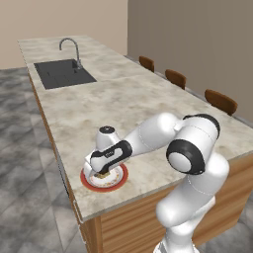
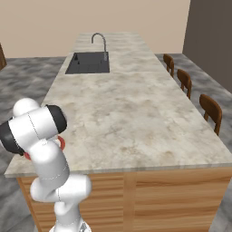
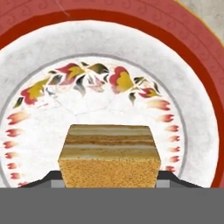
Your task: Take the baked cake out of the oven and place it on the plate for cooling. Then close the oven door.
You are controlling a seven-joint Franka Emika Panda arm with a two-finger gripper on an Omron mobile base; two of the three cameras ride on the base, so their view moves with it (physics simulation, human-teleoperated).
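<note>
One cake between end effector fingers, over plate.

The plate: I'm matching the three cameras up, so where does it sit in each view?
Left base view: plate lower left, by the counter's front edge, under the gripper.
Right base view: red sliver of its rim beside the arm, lower left.
Hand view: plate spans the picture, cake between the fingertips.
Shared landmark: the sink, far end, both base views.
</note>
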